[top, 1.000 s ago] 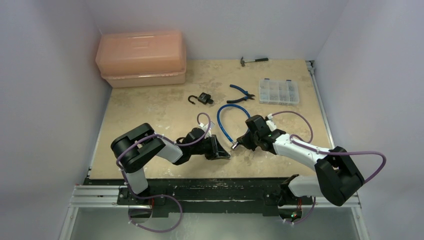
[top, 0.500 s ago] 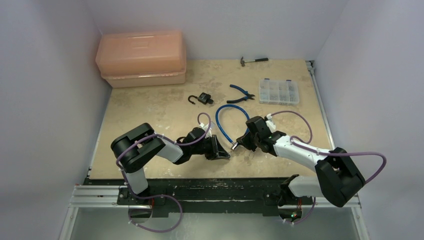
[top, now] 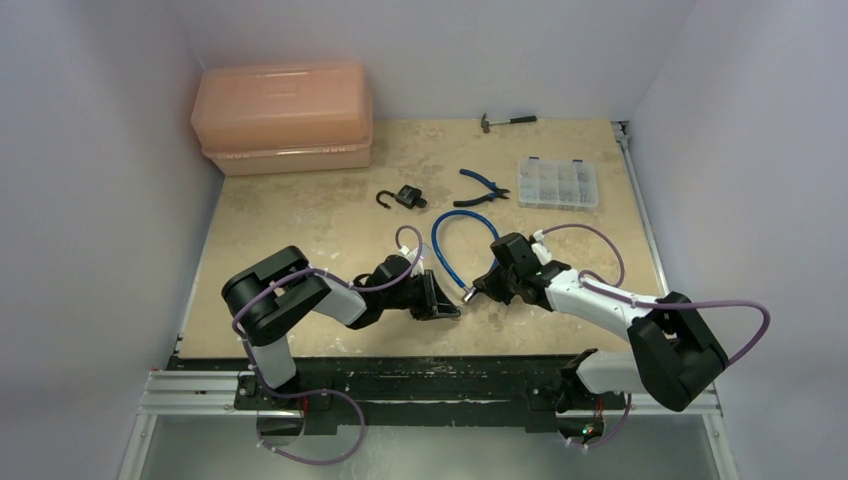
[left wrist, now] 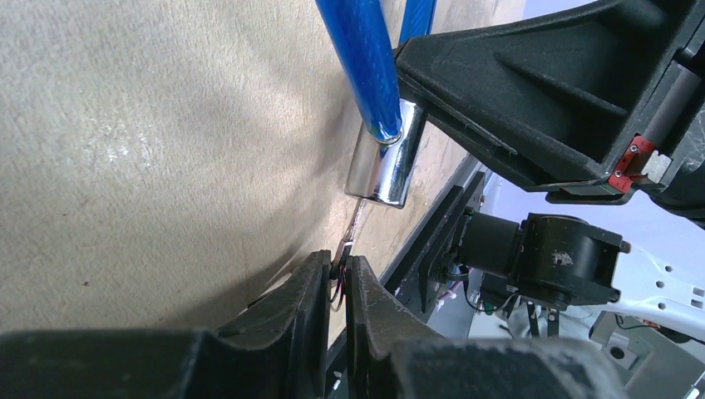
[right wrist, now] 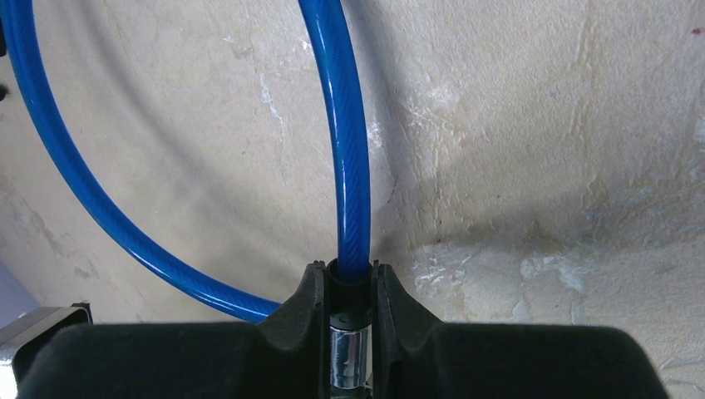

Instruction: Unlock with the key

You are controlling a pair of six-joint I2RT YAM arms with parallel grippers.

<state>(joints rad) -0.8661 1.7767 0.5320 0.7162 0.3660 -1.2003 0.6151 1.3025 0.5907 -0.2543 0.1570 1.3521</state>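
Right gripper (top: 482, 288) nudged slightly left since the earlier frames, bringing the blue cable (top: 445, 235) end closer to the left gripper (top: 447, 308); left arm unchanged. In the left wrist view, lower centre, the left fingers pinch the key (left wrist: 352, 229). Its thin blade tip touches the cable's metal end (left wrist: 384, 170). Right fingers pinch the cable at that end. Farther up the table (top: 300, 240): padlock (top: 407, 197), markings too small to read, pliers (top: 482, 187), clear parts box (top: 558, 183), hammer (top: 507, 121), orange toolbox (top: 283, 117) upper left.

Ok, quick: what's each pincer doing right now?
Left pincer: closed, holding the key.
Right pincer: closed on the blue cable's metal end.
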